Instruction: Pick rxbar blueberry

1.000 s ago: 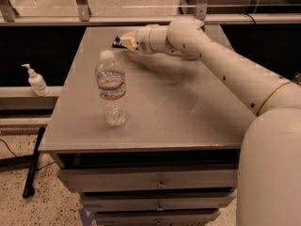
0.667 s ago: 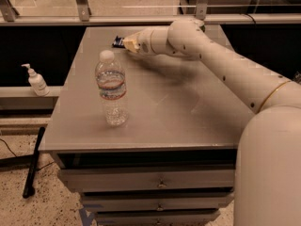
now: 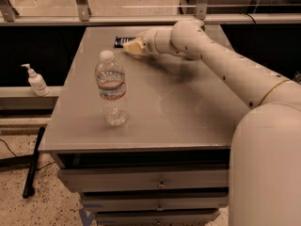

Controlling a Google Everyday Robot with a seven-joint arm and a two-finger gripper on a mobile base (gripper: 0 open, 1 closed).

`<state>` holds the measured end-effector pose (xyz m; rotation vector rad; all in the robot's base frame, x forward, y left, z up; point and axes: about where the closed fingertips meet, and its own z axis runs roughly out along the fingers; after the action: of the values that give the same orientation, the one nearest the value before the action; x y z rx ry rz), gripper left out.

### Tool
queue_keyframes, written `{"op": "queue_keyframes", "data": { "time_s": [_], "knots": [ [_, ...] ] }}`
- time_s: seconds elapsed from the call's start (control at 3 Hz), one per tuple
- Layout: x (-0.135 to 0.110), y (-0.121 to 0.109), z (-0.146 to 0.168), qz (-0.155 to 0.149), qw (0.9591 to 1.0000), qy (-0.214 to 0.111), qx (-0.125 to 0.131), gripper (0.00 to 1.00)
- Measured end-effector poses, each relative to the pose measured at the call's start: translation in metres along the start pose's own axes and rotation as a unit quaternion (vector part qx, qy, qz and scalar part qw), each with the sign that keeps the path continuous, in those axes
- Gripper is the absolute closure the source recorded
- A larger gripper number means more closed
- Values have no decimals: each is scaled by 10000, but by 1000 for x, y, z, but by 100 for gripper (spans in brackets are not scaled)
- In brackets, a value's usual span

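The rxbar blueberry (image 3: 121, 41) is a small flat dark bar lying on the far part of the grey table (image 3: 188, 107), left of the middle. My gripper (image 3: 131, 46) reaches in from the right on the long white arm (image 3: 221, 65) and sits right against the bar's right end, low over the table. The gripper covers part of the bar. A clear water bottle (image 3: 111, 89) with a white cap stands upright nearer the front left, well apart from the gripper.
A white pump bottle (image 3: 35, 80) stands on a low ledge left of the table. A metal railing (image 3: 141, 19) runs behind the table's far edge. Drawers (image 3: 155, 182) sit under the tabletop. A black stick (image 3: 33, 164) lies on the floor at the left.
The arm and gripper have barely shifted and stay at the bar's right end. The bar and the bottle have not moved.
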<state>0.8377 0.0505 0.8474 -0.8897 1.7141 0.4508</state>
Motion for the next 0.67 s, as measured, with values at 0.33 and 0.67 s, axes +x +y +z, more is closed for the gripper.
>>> {"op": "queue_keyframes", "data": {
  "time_s": [0.33,0.67],
  "knots": [
    [0,-9,-2,-18,9999,-35,105,0],
    [3,-11,0,-1,9999,-24,103,0]
  ]
}}
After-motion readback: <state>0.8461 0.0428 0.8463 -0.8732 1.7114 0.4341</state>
